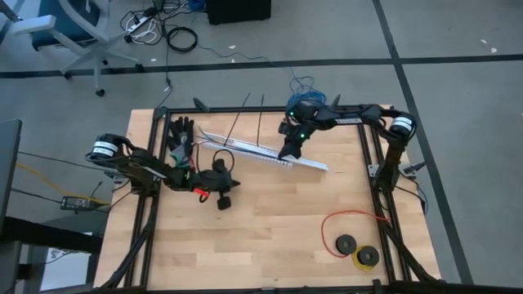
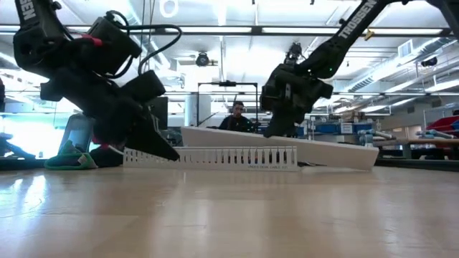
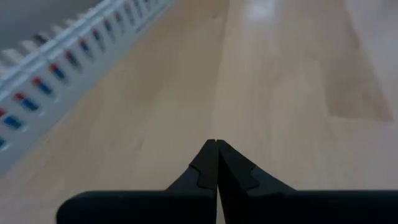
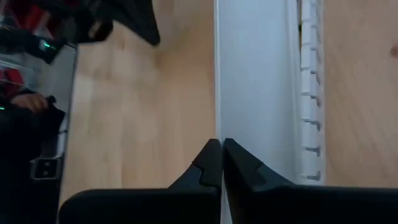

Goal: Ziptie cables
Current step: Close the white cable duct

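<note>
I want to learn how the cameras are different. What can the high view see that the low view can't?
Only the high view shows the red wire loop and the black spools.

Only the low view shows a person sitting in the room behind.

Both show the long white slotted plastic channel, the shut left gripper and the shut right gripper over the channel.

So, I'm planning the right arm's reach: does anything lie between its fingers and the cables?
Yes. The right gripper, shut, hangs over the white slotted channels, which run toward the cables; the left arm sits beside them.
</note>
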`<state>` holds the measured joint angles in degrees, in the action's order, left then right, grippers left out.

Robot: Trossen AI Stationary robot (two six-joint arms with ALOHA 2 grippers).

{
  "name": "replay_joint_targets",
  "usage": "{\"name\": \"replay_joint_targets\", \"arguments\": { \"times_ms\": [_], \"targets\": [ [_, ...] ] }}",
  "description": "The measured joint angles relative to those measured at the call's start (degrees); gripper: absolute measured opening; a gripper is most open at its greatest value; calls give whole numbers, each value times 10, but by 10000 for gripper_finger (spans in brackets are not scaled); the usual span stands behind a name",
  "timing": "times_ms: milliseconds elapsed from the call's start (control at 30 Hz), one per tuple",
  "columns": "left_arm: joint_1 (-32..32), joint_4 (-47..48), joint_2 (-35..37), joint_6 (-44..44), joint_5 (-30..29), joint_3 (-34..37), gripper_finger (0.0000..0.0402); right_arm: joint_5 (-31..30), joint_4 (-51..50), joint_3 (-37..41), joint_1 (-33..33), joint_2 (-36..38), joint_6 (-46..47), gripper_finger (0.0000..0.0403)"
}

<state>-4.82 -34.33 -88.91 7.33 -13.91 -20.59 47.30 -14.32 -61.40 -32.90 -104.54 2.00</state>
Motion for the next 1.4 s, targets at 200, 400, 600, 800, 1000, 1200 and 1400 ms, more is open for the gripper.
{"name": "replay_joint_targets", "arguments": {
  "times_ms": [200,400,600,800,1000,1200,1400],
  "targets": [
    [-1,2,5,34,66,1,7,23,8,-13,-16,1,-5,32],
    [-1,-4,4,62,90,0,7,23,15,-15,-13,16,-9,103],
    [-1,-21,4,47,87,-1,7,18,22,-14,-9,16,-10,181],
    [0,-20,4,32,84,-1,7,18,24,-14,-9,16,-45,226],
    [12,-21,4,33,78,-1,7,18,48,-14,-9,16,-47,233],
    [32,-22,4,14,79,-1,7,-14,74,-14,-9,16,-56,229],
    [61,-22,4,-15,80,-1,7,-54,72,-15,-14,16,-99,226]
  ]
}}
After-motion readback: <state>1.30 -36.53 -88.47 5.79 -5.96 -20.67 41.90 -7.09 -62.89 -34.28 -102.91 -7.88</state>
